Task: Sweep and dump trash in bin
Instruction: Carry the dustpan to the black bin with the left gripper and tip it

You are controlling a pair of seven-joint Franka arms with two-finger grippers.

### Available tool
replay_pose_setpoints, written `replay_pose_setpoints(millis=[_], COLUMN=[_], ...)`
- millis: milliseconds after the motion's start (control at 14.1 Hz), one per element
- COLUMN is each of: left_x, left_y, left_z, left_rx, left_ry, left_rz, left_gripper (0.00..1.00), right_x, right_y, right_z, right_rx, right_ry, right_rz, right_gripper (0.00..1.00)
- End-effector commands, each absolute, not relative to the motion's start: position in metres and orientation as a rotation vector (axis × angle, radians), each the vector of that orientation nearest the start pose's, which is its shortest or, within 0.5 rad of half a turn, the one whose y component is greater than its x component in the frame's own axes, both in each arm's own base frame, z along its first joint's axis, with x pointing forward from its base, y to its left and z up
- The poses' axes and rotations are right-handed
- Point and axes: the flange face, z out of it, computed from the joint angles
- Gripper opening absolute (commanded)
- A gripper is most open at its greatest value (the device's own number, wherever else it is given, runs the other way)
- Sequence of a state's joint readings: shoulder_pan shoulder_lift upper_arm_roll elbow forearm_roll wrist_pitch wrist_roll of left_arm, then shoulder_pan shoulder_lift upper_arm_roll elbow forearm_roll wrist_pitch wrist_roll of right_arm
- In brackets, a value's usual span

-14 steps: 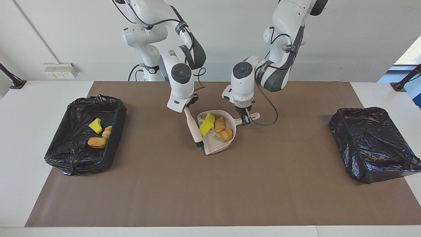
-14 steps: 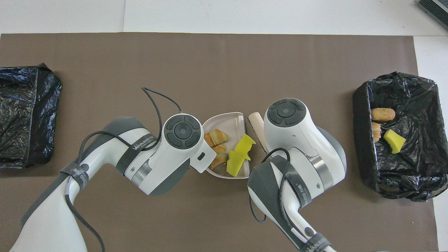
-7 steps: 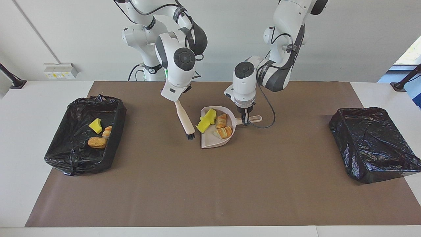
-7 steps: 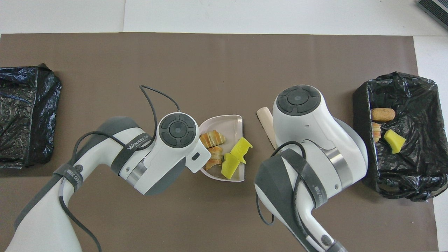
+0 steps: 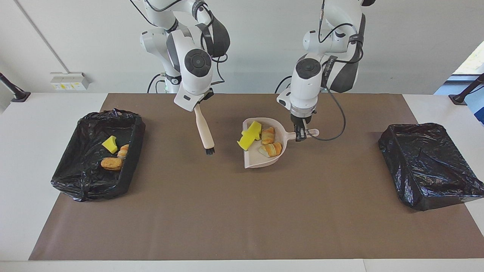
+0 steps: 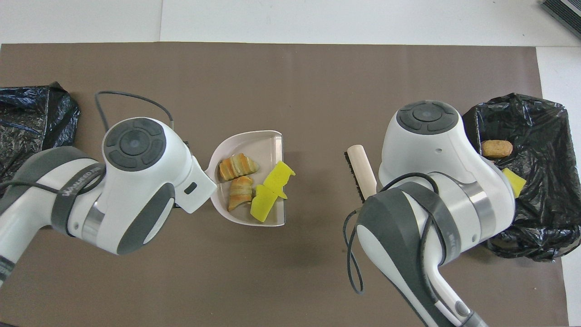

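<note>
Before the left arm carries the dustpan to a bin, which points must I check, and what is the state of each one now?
1. Left gripper shut on the dustpan handle: ok.
2. Trash inside the dustpan, two yellow sponge pieces and bread pieces: ok, but one sponge overhangs the rim, so it may slip.
3. Dustpan lifted off the brown mat: cannot tell.
4. Brush in the right gripper, apart from the dustpan: ok.
5. Bin at the left arm's end open: ok.
6. No trash on the mat: ok.

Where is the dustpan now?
The dustpan hangs from the left gripper by its handle, above mid-table, between the brush and the empty bin.
</note>
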State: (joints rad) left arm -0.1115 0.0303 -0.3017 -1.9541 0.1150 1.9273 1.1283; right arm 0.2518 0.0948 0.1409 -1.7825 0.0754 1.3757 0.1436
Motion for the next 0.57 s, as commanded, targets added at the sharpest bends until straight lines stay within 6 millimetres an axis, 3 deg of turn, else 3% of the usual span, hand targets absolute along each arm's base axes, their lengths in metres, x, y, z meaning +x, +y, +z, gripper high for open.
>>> replay_pose_setpoints(millis=[0,71,212,354,496], left_x=[0.523,0.535,0.546,0.549,0.554], left_y=[-0.126,-0.08,-0.011,0.054,0.114], left_z=[0.496,0.506,0.523,0.533,0.54], left_rx=[-2.213,-2.205,-2.189,-2.293,-2.294], left_ry=[2.194,2.201,2.206,2.122,2.107], left_rz=[0.079,0.05,-0.011,-0.098,-0.179], left_gripper=[0.0,0.0,0.0,0.0,0.0], right_x=[0.476,0.469,0.454,0.443,0.429], right_y=[0.216,0.227,0.25,0.271,0.308], right_z=[0.471,0.471,0.471,0.472,0.467], right_rx=[-3.034,-2.993,-2.994,-2.951,-2.966], right_ry=[-0.241,-0.175,-0.097,-0.05,0.017], right_rz=[0.807,0.797,0.759,0.76,0.738], right_gripper=[0.0,0.0,0.0,0.0,0.0])
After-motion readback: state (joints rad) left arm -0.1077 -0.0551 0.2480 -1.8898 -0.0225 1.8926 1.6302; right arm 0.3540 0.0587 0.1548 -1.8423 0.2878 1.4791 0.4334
